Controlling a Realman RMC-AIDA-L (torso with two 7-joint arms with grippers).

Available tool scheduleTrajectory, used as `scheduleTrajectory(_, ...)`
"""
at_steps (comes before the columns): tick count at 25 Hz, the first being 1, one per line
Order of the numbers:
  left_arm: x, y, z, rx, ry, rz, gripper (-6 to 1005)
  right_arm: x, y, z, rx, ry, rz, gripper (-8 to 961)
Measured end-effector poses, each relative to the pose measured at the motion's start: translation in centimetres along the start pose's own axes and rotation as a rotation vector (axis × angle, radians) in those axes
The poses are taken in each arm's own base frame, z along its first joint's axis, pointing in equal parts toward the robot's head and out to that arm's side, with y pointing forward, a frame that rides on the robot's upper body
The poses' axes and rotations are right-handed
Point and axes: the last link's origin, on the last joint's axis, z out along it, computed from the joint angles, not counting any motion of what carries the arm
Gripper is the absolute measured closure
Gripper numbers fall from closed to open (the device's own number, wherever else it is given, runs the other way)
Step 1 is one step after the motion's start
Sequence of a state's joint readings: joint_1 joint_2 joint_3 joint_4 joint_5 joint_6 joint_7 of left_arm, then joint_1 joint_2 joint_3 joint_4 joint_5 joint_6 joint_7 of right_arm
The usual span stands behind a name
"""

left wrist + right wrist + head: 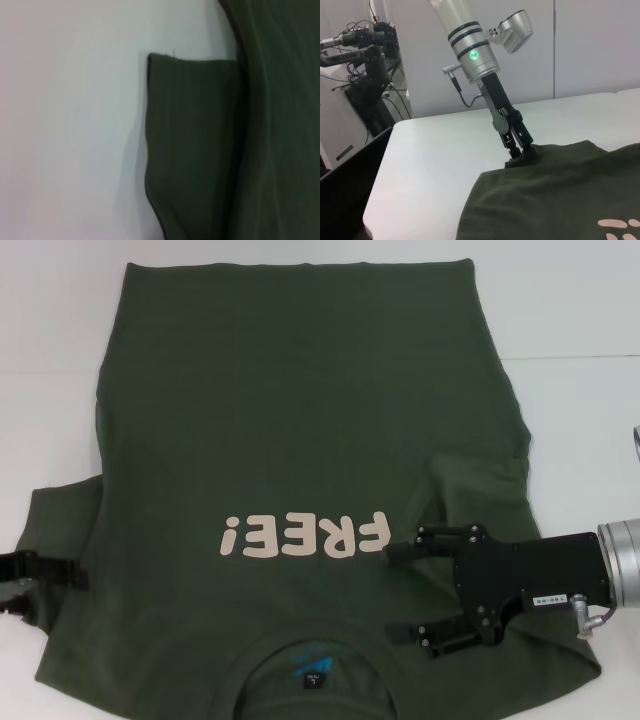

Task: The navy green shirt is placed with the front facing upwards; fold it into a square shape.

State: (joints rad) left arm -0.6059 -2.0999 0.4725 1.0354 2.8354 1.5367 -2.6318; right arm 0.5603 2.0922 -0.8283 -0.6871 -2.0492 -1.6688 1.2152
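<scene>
The navy green shirt (300, 420) lies flat on the white table, front up, with the pale pink "FREE!" print (303, 535) and the blue neck label (308, 668) at the near edge. My left gripper (40, 570) is at the shirt's left sleeve (195, 140). In the right wrist view the left gripper (518, 152) is shut on the sleeve's edge, which is bunched up a little. My right gripper (402, 592) is over the shirt just right of the print, open, with one finger (405, 552) by the print and nothing between its fingers.
The white table (570, 330) shows beyond the shirt on the left, right and far sides. In the right wrist view, dark equipment with cables (365, 65) stands behind the table and a black box (345, 180) sits beside its edge.
</scene>
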Motion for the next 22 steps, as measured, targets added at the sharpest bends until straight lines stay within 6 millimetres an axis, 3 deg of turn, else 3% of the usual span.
scheduleTrajectory(21, 0.3, -0.27, 0.27, 0.018, 0.023, -0.007, 213, -0.05, 0.2, -0.03, -0.012, -0.007, 0.025, 23)
scheduleTrajectory(22, 0.33, -0.29, 0.25, 0.02, 0.024, -0.006, 246, -0.05, 0.21, -0.03, -0.012, -0.007, 0.026, 23)
